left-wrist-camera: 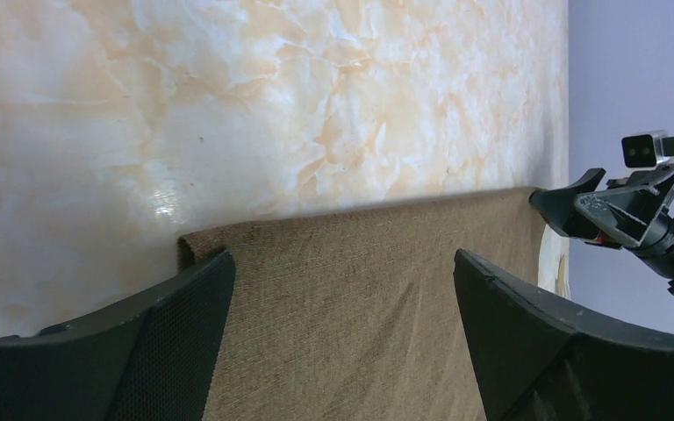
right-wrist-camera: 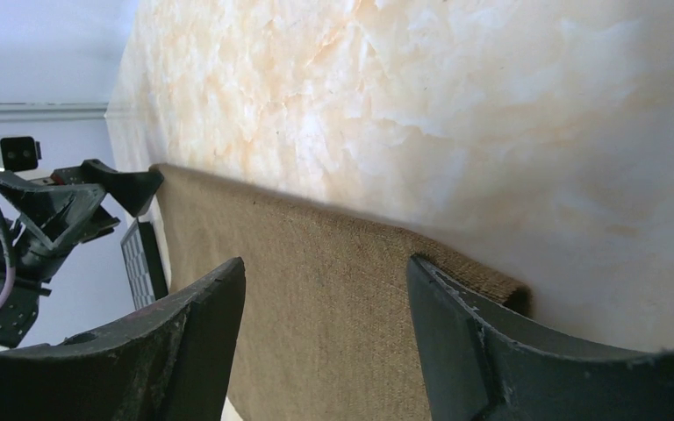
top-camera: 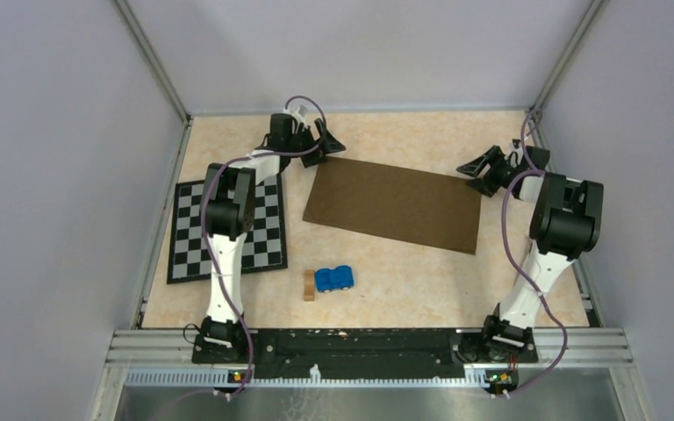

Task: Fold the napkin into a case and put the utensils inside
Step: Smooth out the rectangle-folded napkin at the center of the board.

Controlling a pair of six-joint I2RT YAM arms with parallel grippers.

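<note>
Napkin [top-camera: 392,204], dark brown, lies flat as a wide rectangle at the centre of the marbled table [top-camera: 404,289], slanting slightly from upper left to lower right in the overhead view. The left gripper [top-camera: 320,145] hangs over the cloth's upper-left corner and the right gripper [top-camera: 484,172] over its upper-right corner, one arm at each end of the far edge.

Both wrist cameras show the black fingers spread wide, with brown fabric filling the gap between them and nothing clasped. In the left wrist view the cloth's corner sits just outside the left-hand finger [left-wrist-camera: 140,351], and the edge there looks rounded, like a fold. In the right wrist view the corner peeks out just past the right-hand finger [right-wrist-camera: 527,360], with the same rounded lip. Whether any fingertip actually touches the napkin cannot be told from these angles. Each wrist camera also catches the opposite gripper at the far end of the cloth, likewise agape.

At the left of the overhead frame a black-and-white checkered mat [top-camera: 228,230] lies partly under the left arm, well apart from the napkin. Below the cloth, near the table's middle, a blue toy car [top-camera: 334,278] sits just beside a small tan wooden block [top-camera: 309,285].
</note>
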